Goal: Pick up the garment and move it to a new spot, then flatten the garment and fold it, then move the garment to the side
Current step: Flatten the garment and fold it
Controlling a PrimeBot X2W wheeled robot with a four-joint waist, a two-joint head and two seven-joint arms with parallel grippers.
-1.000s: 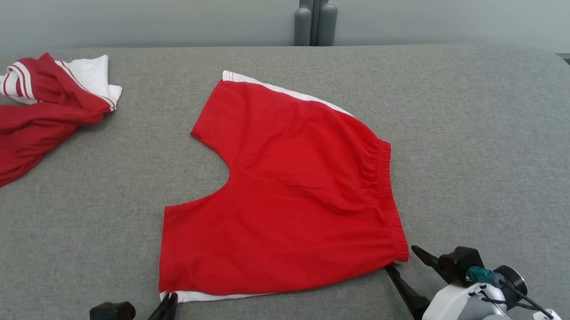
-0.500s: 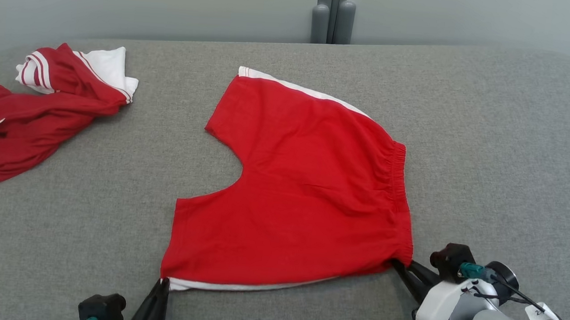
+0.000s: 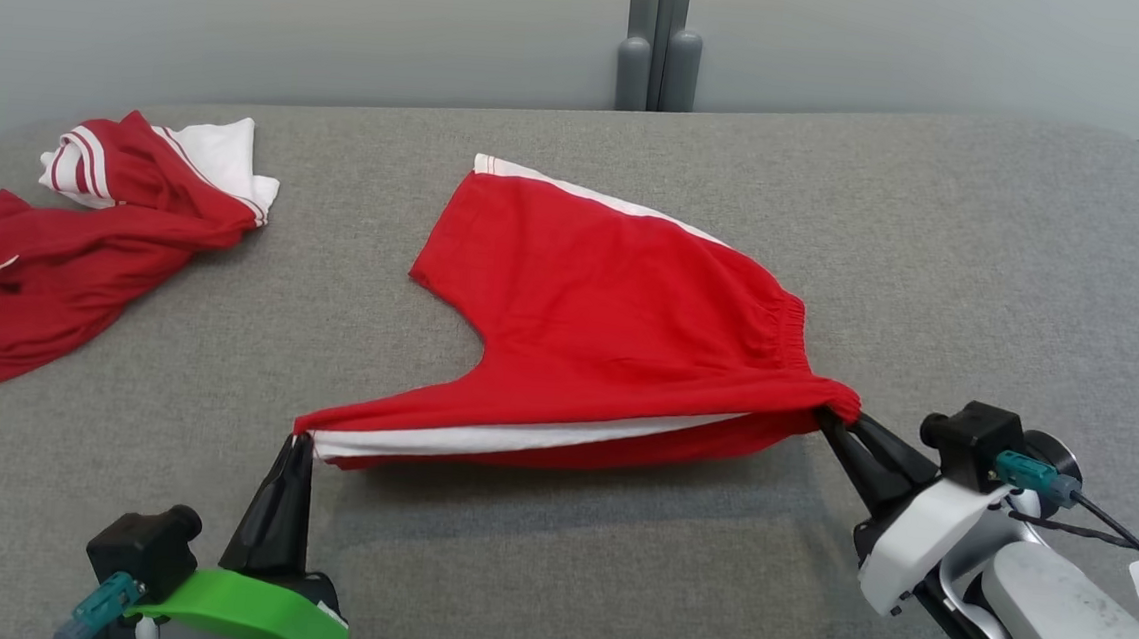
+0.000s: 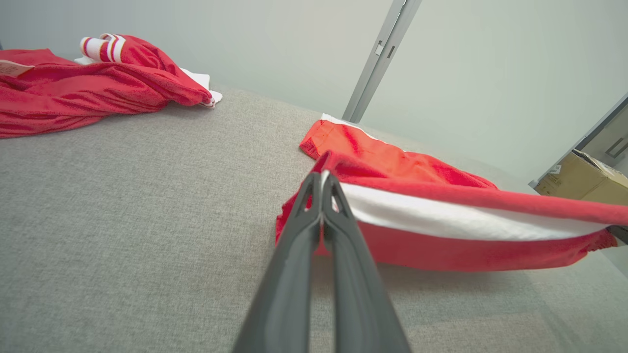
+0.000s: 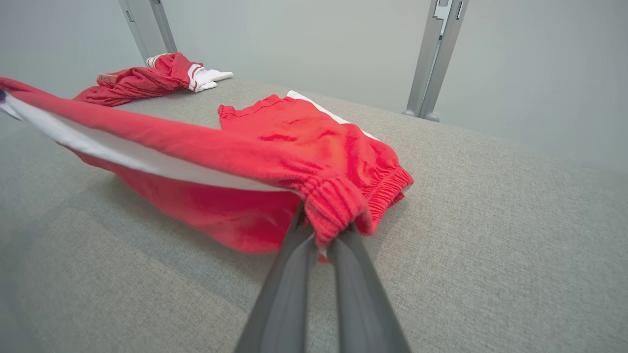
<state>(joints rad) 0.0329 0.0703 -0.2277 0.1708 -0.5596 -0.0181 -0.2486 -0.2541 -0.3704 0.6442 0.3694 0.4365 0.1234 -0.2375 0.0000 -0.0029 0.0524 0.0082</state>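
Across the lower middle of the head view, the near edge of the shorts (image 3: 611, 292), flat on the counter (image 3: 985, 248) a second ago, hangs taut between the left pincer (image 3: 300, 443) and newly closed right pincer (image 3: 831, 416), each clamping a corner: the fold has likely begun.

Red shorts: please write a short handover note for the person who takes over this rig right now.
The left gripper has jaws shut on the near leg-hem corner of the shorts; the right gripper has jaws shut on the near waistband corner.
Near edge is lifted and taut; far half lies on the grey surface.
Done: spread out, both corners gripped.
To do: probably fold over, release, move aside.
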